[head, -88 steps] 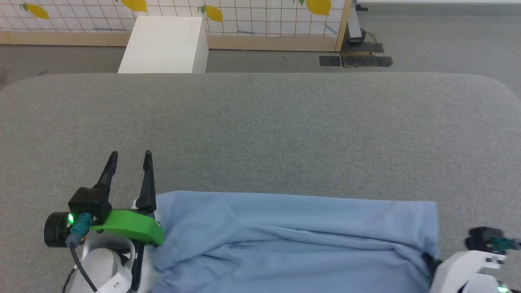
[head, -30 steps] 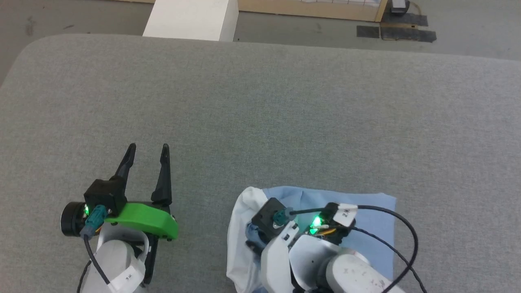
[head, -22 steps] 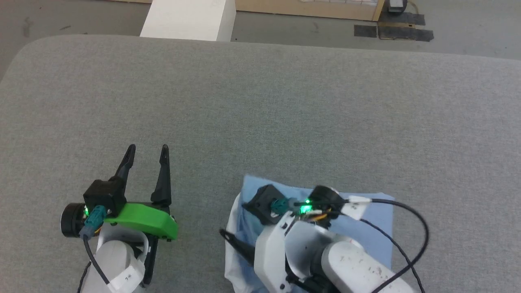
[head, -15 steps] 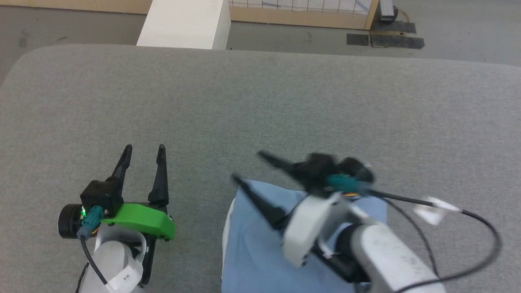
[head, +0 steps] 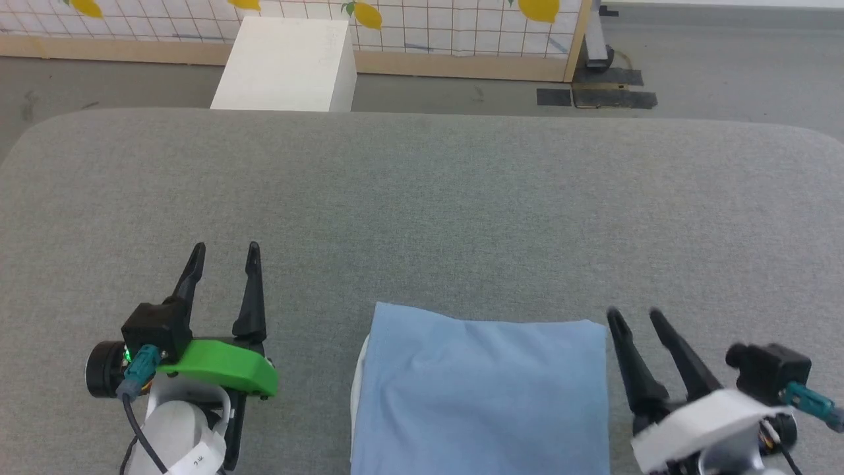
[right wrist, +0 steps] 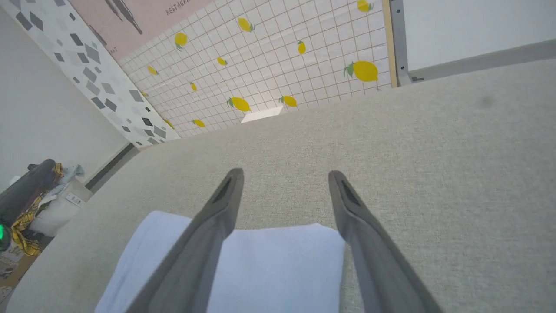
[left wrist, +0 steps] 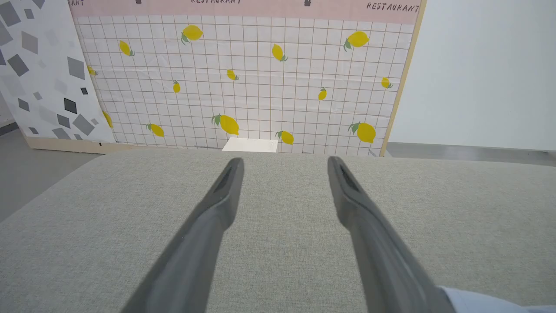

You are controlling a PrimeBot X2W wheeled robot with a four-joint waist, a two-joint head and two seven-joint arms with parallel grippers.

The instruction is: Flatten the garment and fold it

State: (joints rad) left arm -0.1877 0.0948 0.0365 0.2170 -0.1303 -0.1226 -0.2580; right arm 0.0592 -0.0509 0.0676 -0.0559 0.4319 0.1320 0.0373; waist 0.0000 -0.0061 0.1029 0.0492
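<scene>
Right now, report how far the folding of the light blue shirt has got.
Done: the light blue knit garment lies folded into a rectangle on the grey fabric table. In hand: nothing; left gripper and right gripper stand open beside it. Left: probably another adjustment or fold.

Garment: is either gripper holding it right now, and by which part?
Nothing is held. Left gripper and right gripper are open and empty; the folded garment lies free between them.

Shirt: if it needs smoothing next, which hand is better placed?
Probably right. The right hand is open close beside the shirt, at its right edge; the left hand, also open, stands farther from the left edge.
</scene>
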